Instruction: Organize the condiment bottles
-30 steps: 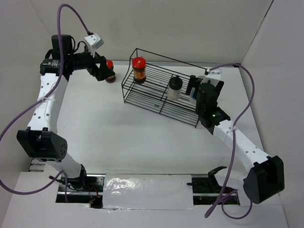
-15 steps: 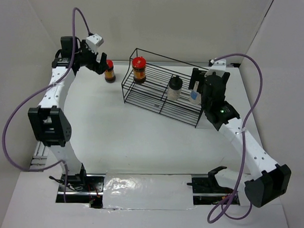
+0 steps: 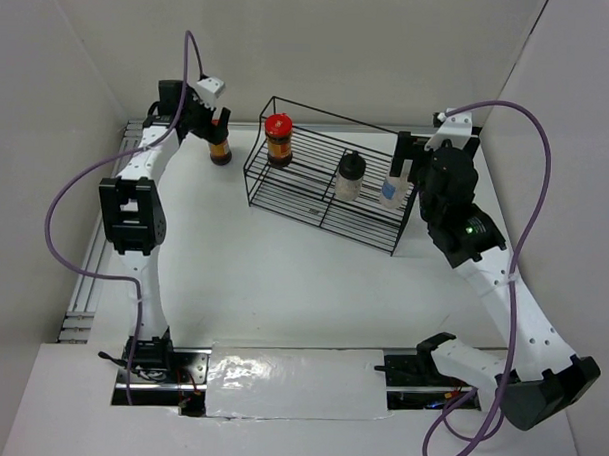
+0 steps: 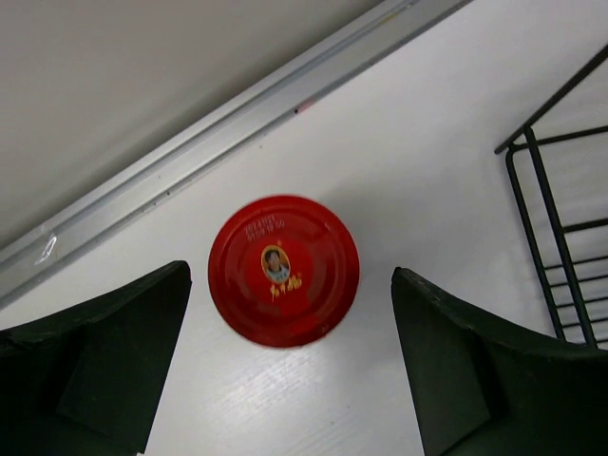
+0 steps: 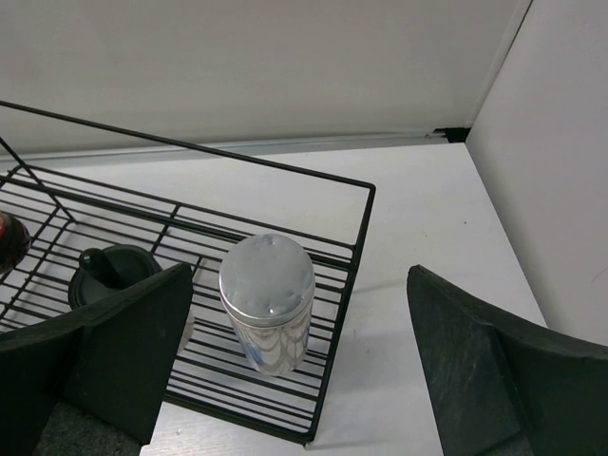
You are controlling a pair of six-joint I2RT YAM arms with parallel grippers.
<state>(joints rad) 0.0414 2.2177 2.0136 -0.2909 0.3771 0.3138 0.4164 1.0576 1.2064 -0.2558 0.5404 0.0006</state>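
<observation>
A red-capped jar with dark contents point(image 3: 220, 145) stands on the table left of the black wire rack point(image 3: 285, 202). My left gripper point(image 3: 215, 126) is open above it. In the left wrist view its red cap point(image 4: 283, 270) lies between the spread fingers point(image 4: 95, 351), just ahead of the tips, untouched. A second red-capped jar point(image 3: 279, 137) stands in the rack's left end. The clear jar with black cap point(image 3: 351, 177) and the whitish jar with white cap point(image 3: 391, 189) stand in the right half. My right gripper point(image 3: 412, 167) is open and empty above the whitish jar point(image 5: 267, 299).
The rack's corner point(image 4: 560, 190) shows right of the left gripper. The rack's right end wire point(image 5: 347, 285) runs beside the whitish jar; the black-capped jar point(image 5: 109, 275) is to its left. Walls enclose the table at back and both sides; a metal rail point(image 4: 190, 161) runs along the back edge.
The left arm has come down, bringing its open gripper over the red-capped jar on the table. The right gripper has moved higher above the whitish jar.
</observation>
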